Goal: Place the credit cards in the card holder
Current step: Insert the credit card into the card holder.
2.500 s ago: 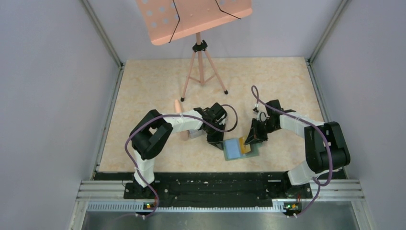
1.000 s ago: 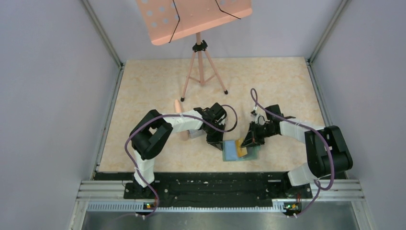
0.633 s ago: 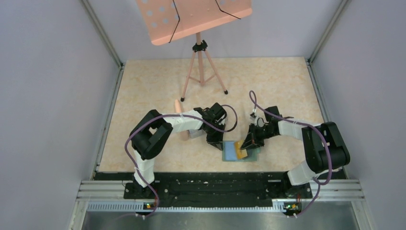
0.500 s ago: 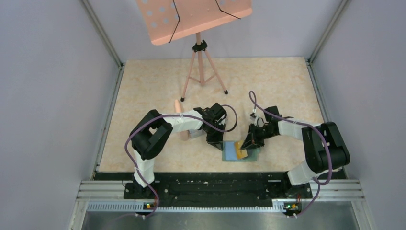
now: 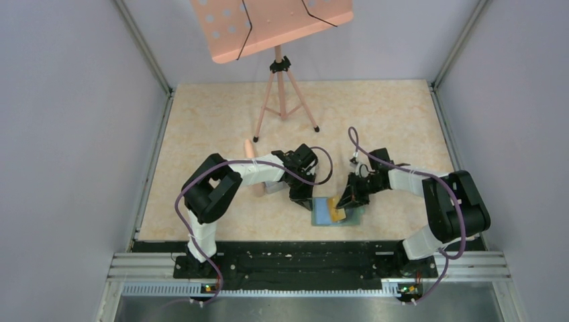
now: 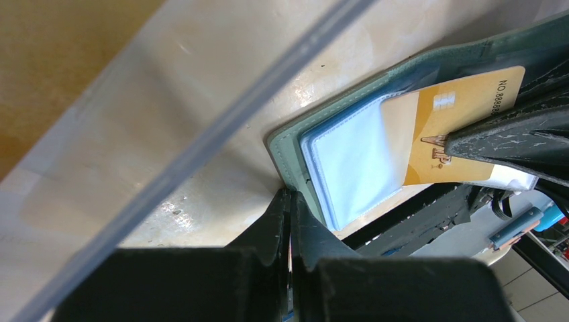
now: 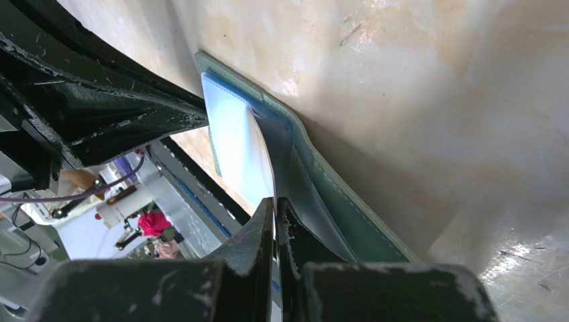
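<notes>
The card holder [image 5: 324, 211] lies open on the table, sage-green with a pale blue sleeve [image 6: 355, 161] facing up. My left gripper [image 5: 303, 196] is shut, and its tips [image 6: 290, 200] rest against the holder's left edge. An orange-yellow credit card [image 6: 443, 127] lies partly under the clear sleeve. My right gripper [image 5: 347, 201] is shut on that card's far end. In the right wrist view the card runs edge-on between the fingers [image 7: 275, 209], beside the holder's green cover [image 7: 349, 215].
A clear plastic box [image 5: 272, 187] sits just behind the left gripper, its rim [image 6: 221, 127] crossing the left wrist view. A pink peg [image 5: 249, 149] lies nearby. A pink music stand on a tripod [image 5: 282, 74] stands at the back. Grey walls enclose the table.
The right gripper has slid left with the card, pushing it further over the open holder's sleeve. The left arm has stayed put, and the holder has shifted slightly.
</notes>
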